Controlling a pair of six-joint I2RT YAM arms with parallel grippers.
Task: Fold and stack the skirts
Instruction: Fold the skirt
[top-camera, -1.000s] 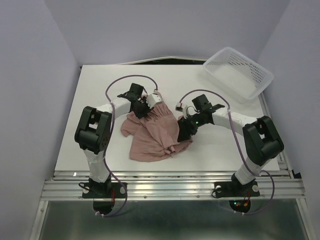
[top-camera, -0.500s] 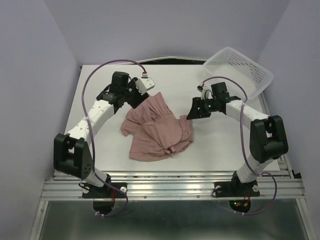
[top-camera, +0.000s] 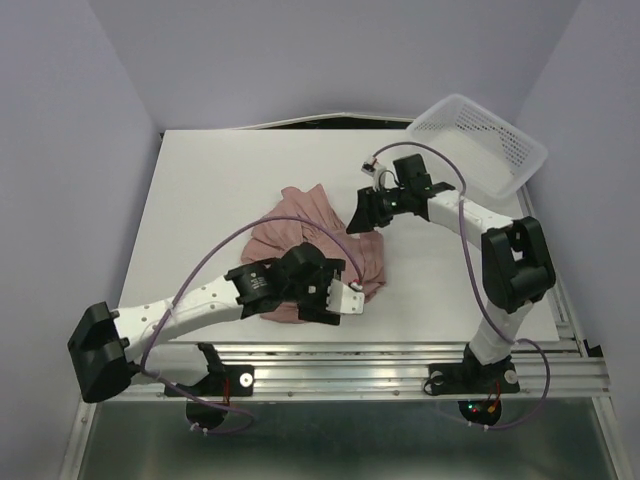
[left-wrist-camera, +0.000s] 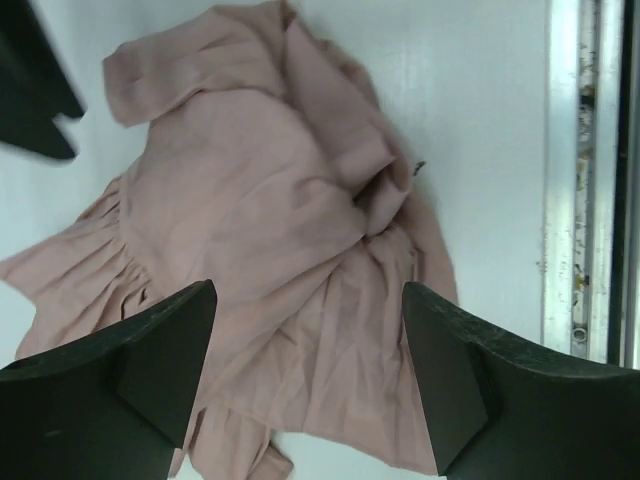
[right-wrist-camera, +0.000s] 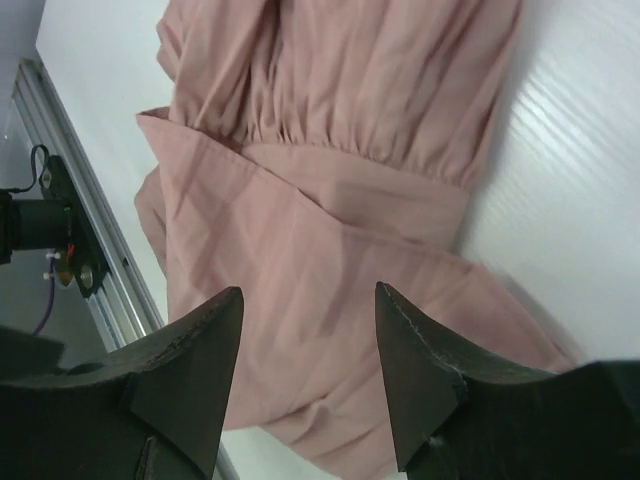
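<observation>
A crumpled dusty-pink skirt (top-camera: 300, 215) lies heaped in the middle of the white table. My left gripper (top-camera: 308, 275) hovers over its near part, jaws spread wide with nothing between them. In the left wrist view the skirt (left-wrist-camera: 260, 200) fills the space below the left gripper (left-wrist-camera: 310, 300), its gathered tier at the left. My right gripper (top-camera: 358, 220) hangs at the skirt's far right edge, open and empty. The right wrist view shows the gathered seam of the skirt (right-wrist-camera: 340, 150) beyond the right gripper (right-wrist-camera: 310, 300).
A white mesh basket (top-camera: 478, 145) stands at the far right corner of the table (top-camera: 200, 190). The metal rail (left-wrist-camera: 580, 200) of the near table edge runs close to the skirt's near side. Purple cables loop off both arms.
My left gripper let go of the skirt's far left part, opened wide and swung round to the near side. The right gripper drew up and toward the far side. The skirt still lies crumpled.
</observation>
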